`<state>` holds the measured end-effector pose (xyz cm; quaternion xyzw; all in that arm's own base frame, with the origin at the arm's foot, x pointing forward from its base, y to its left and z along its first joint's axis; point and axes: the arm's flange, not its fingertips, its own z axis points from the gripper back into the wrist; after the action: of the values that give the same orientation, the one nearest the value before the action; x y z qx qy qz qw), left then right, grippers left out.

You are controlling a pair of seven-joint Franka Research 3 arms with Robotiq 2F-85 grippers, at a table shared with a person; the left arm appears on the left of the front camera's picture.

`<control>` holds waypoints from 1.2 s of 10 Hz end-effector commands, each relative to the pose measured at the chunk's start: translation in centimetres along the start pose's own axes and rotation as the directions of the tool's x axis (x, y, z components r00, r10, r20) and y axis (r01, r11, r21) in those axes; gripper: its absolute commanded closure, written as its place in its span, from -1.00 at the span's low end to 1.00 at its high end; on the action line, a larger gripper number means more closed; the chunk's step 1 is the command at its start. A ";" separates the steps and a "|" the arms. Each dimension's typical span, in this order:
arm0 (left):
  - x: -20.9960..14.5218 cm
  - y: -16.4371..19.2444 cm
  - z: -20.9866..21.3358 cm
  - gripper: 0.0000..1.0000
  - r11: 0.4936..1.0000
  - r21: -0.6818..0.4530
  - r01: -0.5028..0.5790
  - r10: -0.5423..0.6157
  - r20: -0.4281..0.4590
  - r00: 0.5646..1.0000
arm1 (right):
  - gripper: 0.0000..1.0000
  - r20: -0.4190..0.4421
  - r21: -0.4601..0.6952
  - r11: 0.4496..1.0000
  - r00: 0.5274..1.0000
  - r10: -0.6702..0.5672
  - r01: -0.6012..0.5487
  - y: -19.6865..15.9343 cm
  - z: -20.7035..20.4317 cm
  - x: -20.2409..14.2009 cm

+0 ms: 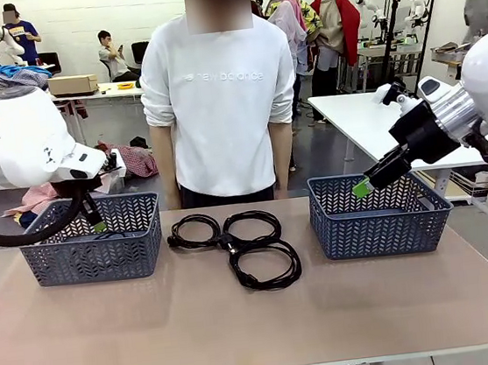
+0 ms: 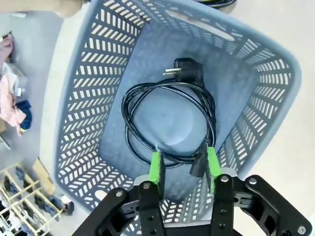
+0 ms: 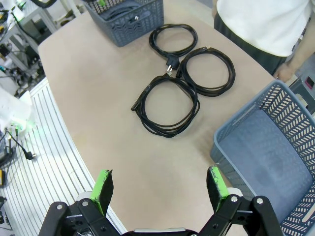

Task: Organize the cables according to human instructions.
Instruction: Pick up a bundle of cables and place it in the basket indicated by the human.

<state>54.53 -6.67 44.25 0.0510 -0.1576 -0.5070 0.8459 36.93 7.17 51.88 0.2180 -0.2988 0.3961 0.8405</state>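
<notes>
Your left gripper (image 2: 183,160) sits farther from the lens. Its green pads stand partway apart, clamp nothing as far as you can see, and hang well above the coil below. That cable (image 2: 129,105) lies flat on the floor of the left basket (image 2: 78,103), so count one of four as sorted. A round coil has no real long axis. Its plug (image 2: 189,73) rests at the coil's edge on the side toward mid-table, with the prongs pointing across the basket's width.

Move right to find what remains: three cables flat on the table (image 1: 244,341) between the baskets, clustered and touching. The left coil (image 3: 172,55) lies nearest the filled basket. The far coil (image 3: 206,92) lies toward the person (image 1: 218,106). The near coil (image 3: 143,109) lies on the robot's side, with a straight plug end poking out of its ring.

The right basket (image 1: 381,224) shows a bare floor. Your right gripper (image 3: 158,172) hangs by that basket's near left corner, jaws wide and empty. Where each coil goes depends on the person, whose arms hang down and point at nothing.
</notes>
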 end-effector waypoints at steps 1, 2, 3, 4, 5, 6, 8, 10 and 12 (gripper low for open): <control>-0.2 0.4 1.0 -0.12 0.999 -0.036 -0.029 0.030 0.021 0.999 | -1.00 0.025 0.020 1.000 1.000 0.016 -0.016 -0.3 -0.2 -0.1; -0.2 0.4 1.2 -0.85 0.998 -0.048 -0.042 0.043 0.008 0.999 | -1.00 0.025 0.020 1.000 1.000 0.016 -0.016 -0.3 -0.2 -0.1; -0.3 0.4 1.2 -0.51 0.997 -0.065 -0.051 0.051 0.001 0.999 | -1.00 0.025 0.020 1.000 1.000 0.016 -0.016 -0.3 -0.2 -0.1; -0.5 0.4 1.3 -1.00 0.995 -0.073 -0.063 0.063 -0.008 0.998 | -1.00 0.025 0.020 1.000 1.000 0.016 -0.016 -0.3 -0.2 -0.1; -0.6 0.4 1.4 -0.90 0.994 -0.079 -0.075 0.074 -0.011 0.997 | -1.00 0.025 0.020 1.000 1.000 0.016 -0.016 -0.3 -0.2 -0.1; -0.7 0.3 1.4 -1.00 0.993 -0.082 -0.082 0.081 -0.012 0.997 | -1.00 0.025 0.020 1.000 1.000 0.016 -0.016 -0.3 -0.2 -0.1; -1.0 0.0 1.7 -1.00 0.992 -0.087 -0.093 0.093 0.000 0.996 | -1.00 0.025 0.020 1.000 1.000 0.016 -0.016 -0.3 -0.2 -0.1; -1.4 -0.5 2.4 -1.00 0.988 -0.081 -0.132 0.137 0.059 0.989 | -1.00 0.025 0.020 1.000 1.000 0.016 -0.016 -0.3 -0.2 -0.1; -0.6 0.1 1.4 -1.00 0.993 -0.082 -0.084 0.084 0.002 0.996 | -1.00 0.025 0.020 1.000 1.000 0.016 -0.016 -0.3 -0.2 -0.1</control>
<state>53.71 -6.10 45.69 0.0018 -0.1474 -0.4720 0.8692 36.93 7.18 51.88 0.2179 -0.2988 0.3961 0.8404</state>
